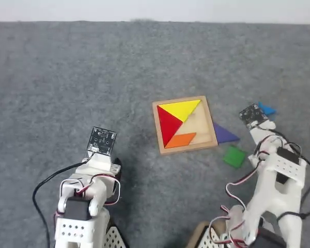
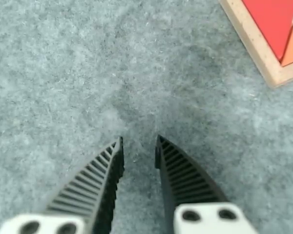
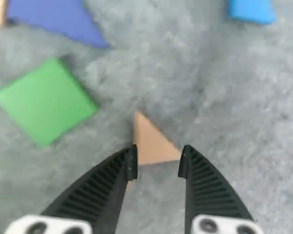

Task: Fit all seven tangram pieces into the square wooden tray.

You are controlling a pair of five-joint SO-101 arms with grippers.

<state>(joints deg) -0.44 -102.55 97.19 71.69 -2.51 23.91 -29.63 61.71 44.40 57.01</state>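
Observation:
The square wooden tray (image 1: 210, 122) lies mid-table and holds a yellow triangle (image 1: 180, 109), a red triangle (image 1: 167, 126) and an orange piece (image 1: 181, 139). To its right on the carpet are a purple triangle (image 1: 225, 134), a green square (image 1: 233, 156) and a blue piece (image 1: 266, 109). My right gripper (image 3: 157, 158) hangs over the carpet near the green square (image 3: 44, 100), open over a small tan triangle (image 3: 149, 141). My left gripper (image 2: 139, 146) is open over bare carpet, short of the tray's corner (image 2: 256, 46), with nothing between its fingers.
The grey carpet covers the whole table, with wide free room left of and behind the tray. The left arm (image 1: 102, 142) stands at the front left and the right arm (image 1: 271, 170) at the front right, both trailing cables.

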